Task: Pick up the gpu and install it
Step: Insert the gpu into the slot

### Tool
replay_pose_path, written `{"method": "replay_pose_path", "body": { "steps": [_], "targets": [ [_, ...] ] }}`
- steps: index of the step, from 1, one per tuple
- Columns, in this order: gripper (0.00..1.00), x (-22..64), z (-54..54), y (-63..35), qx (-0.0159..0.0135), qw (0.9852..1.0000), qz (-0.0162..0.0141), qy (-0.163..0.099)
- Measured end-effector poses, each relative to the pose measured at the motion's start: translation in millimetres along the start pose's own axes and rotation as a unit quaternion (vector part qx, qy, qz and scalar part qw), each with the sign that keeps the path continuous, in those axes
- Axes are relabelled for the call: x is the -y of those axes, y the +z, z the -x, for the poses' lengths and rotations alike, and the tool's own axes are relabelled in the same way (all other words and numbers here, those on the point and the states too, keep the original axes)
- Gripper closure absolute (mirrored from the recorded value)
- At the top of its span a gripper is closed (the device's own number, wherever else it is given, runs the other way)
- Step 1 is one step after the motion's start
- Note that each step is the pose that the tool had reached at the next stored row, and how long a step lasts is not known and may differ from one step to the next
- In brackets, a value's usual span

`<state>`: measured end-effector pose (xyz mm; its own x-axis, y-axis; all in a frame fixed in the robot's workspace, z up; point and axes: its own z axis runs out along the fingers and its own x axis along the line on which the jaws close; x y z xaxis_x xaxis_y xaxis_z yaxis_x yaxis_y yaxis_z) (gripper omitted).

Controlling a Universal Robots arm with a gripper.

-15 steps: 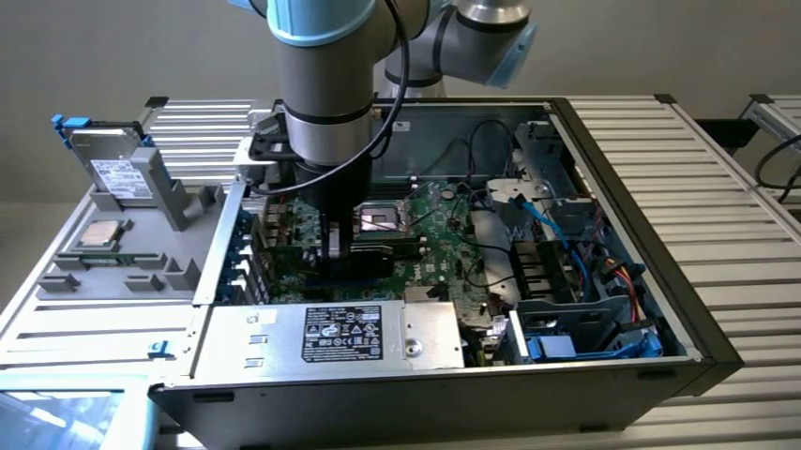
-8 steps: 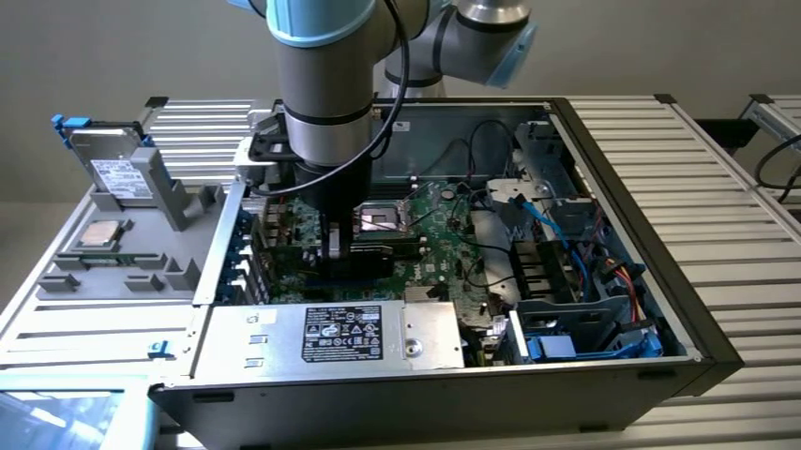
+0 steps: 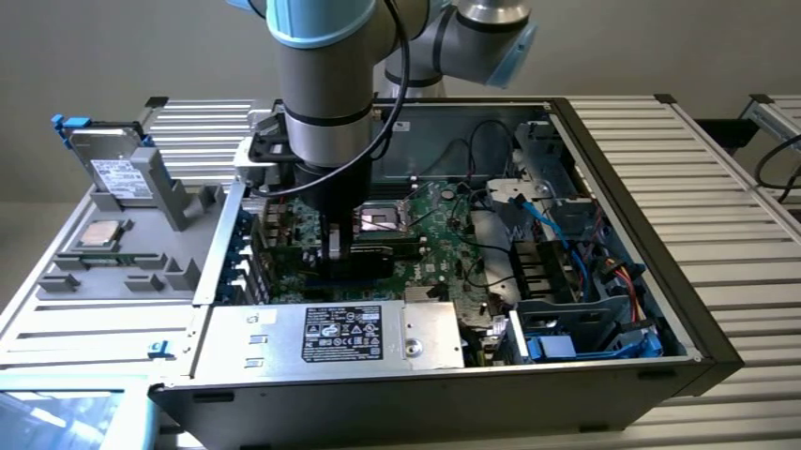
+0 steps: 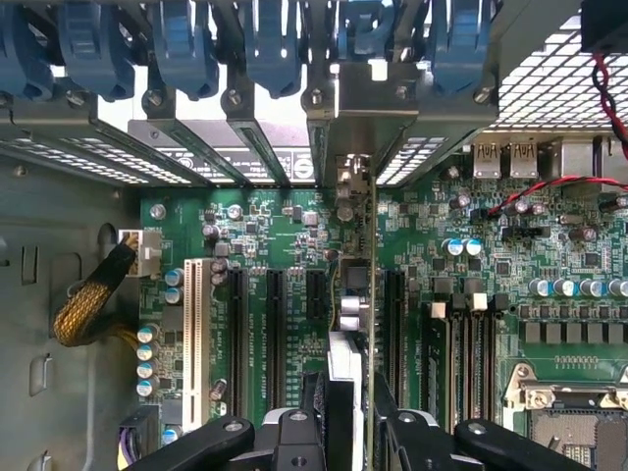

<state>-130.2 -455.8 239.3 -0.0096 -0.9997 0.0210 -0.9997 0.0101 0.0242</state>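
Note:
In the wrist view the gpu (image 4: 355, 294) is seen edge-on, a thin upright card running away from my gripper (image 4: 351, 417). Its silver end bracket (image 4: 355, 118) reaches the rear slot openings of the case. The black fingers (image 4: 314, 407) press on both faces of the card, so the gripper is shut on it. The card stands over the green motherboard (image 4: 285, 231), between two black expansion slots (image 4: 316, 294); whether it sits in a slot I cannot tell. In the exterior view the gripper (image 3: 336, 251) is low inside the open computer case, over the motherboard (image 3: 432, 234).
Blue retention clips (image 4: 275, 44) line the case's rear wall. A white slot (image 4: 192, 324) and a braided yellow cable (image 4: 93, 304) lie to one side, the CPU socket (image 4: 579, 412) to the other. The power supply (image 3: 338, 333), blue cables (image 3: 551, 225) and a grey parts tray (image 3: 119, 234) surround the arm.

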Motion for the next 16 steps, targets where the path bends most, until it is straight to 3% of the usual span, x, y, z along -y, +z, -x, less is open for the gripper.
{"method": "replay_pose_path", "body": {
  "steps": [16],
  "targets": [
    [0.71,-0.1,2.3,-0.1,0.0000,1.0000,0.0000,0.000]
  ]
}}
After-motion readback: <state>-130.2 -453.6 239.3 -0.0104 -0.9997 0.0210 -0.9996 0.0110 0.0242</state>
